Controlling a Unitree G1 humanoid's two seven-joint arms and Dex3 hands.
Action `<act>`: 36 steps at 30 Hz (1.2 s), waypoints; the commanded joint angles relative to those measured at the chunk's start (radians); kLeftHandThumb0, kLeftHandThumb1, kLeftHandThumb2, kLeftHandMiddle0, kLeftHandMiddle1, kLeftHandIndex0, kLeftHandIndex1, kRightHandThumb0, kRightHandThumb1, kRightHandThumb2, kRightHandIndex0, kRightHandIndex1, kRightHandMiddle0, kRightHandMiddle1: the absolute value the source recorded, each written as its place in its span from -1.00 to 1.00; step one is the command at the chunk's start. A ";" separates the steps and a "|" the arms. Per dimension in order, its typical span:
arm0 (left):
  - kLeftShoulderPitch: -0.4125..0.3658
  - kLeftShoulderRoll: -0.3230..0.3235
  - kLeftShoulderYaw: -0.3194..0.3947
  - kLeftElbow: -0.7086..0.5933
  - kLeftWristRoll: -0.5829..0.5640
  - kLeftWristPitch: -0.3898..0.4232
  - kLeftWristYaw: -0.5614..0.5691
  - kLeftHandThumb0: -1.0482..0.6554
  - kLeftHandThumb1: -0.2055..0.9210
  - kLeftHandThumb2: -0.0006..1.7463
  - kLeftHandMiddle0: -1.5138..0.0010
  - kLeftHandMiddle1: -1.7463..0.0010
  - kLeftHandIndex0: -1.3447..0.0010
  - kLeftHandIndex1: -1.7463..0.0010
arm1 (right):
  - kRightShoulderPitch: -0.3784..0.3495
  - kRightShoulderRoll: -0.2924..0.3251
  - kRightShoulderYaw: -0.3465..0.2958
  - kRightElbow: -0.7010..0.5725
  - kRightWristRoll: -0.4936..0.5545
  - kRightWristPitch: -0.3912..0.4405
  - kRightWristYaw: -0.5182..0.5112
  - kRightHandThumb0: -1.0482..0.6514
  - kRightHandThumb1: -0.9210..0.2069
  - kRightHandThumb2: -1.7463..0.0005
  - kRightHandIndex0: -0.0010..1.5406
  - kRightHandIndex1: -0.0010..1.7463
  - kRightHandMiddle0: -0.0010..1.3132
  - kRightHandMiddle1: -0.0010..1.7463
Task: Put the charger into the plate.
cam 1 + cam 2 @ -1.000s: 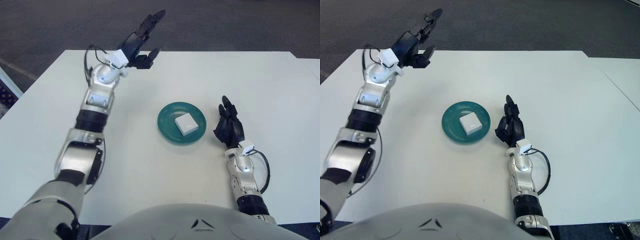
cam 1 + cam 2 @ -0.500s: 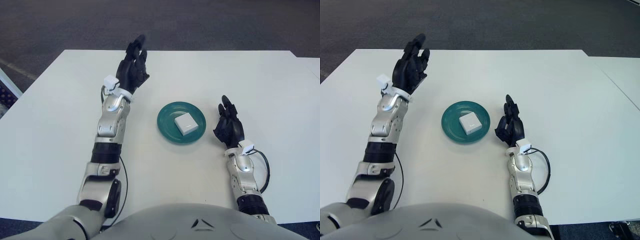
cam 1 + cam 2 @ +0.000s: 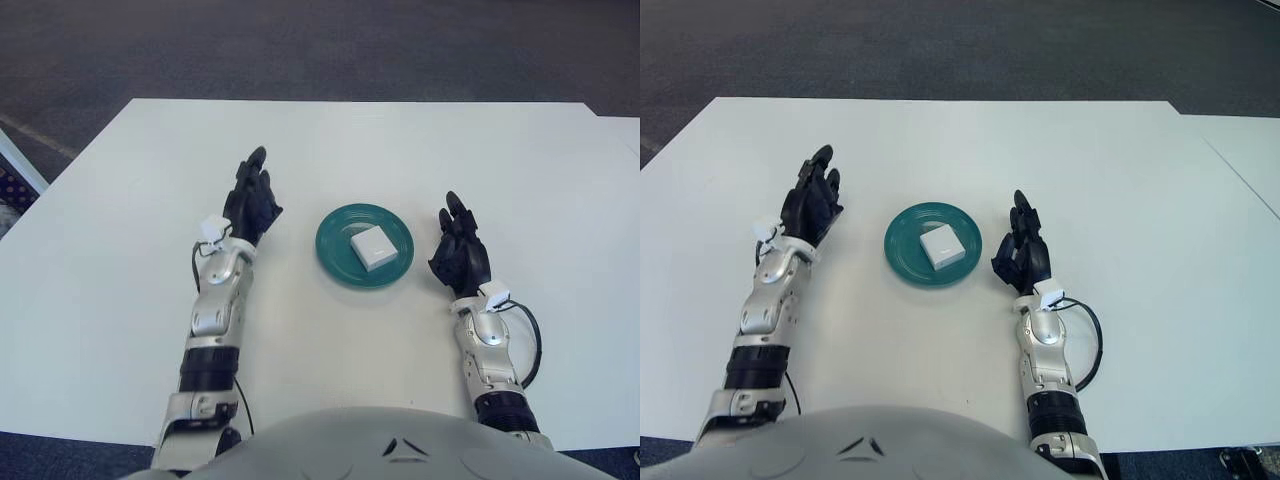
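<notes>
Inside plate (image 3: 335,257): white charger (image 3: 371,247).

Charger (image 3: 371,247) ports, markings indiscernible.

Both eyes sit up on the head, looking forward and down at the white table (image 3: 520,160). They share nearly the whole tabletop, far edge included, just shifted sideways a bit.

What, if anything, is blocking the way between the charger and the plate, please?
Nothing visible: the charger already lies inside the plate. The left hand and right hand show on either side of the plate, holding nothing.
</notes>
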 commanded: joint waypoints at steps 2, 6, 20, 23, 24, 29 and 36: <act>0.055 -0.032 -0.007 -0.033 0.010 0.054 0.053 -0.93 1.00 0.06 1.00 1.00 1.00 0.79 | 0.094 0.014 0.010 0.086 -0.010 0.007 0.007 -0.79 -1.00 -0.15 -0.88 -0.99 -1.00 -0.74; 0.088 -0.046 -0.001 0.004 0.000 0.055 0.060 -0.94 1.00 0.06 1.00 1.00 1.00 0.82 | 0.096 0.005 0.010 0.084 -0.010 0.006 0.018 -0.78 -1.00 -0.15 -0.88 -0.99 -1.00 -0.73; 0.112 -0.038 0.017 0.257 -0.052 -0.179 -0.107 -0.98 1.00 0.09 1.00 1.00 1.00 0.84 | 0.117 0.005 0.006 0.044 -0.012 0.038 0.011 -0.74 -1.00 -0.17 -0.86 -0.99 -1.00 -0.73; 0.138 -0.041 0.003 0.272 -0.041 -0.210 -0.121 -0.96 1.00 0.10 1.00 1.00 1.00 0.84 | 0.117 0.007 0.004 0.043 -0.013 0.041 0.005 -0.73 -1.00 -0.17 -0.85 -0.98 -1.00 -0.71; 0.141 -0.041 0.003 0.277 -0.042 -0.215 -0.125 -0.95 1.00 0.10 1.00 1.00 1.00 0.84 | 0.118 0.007 0.003 0.043 -0.013 0.041 0.003 -0.73 -1.00 -0.17 -0.85 -0.98 -1.00 -0.71; 0.147 -0.046 0.006 0.313 -0.054 -0.234 -0.141 -0.93 1.00 0.09 1.00 1.00 1.00 0.85 | 0.117 0.008 0.002 0.044 -0.012 0.041 -0.003 -0.73 -1.00 -0.16 -0.84 -0.98 -1.00 -0.69; 0.162 -0.064 0.005 0.346 -0.059 -0.271 -0.149 -0.91 1.00 0.10 1.00 1.00 1.00 0.85 | 0.117 0.011 -0.001 0.046 -0.005 0.033 -0.002 -0.73 -1.00 -0.16 -0.84 -0.98 -1.00 -0.68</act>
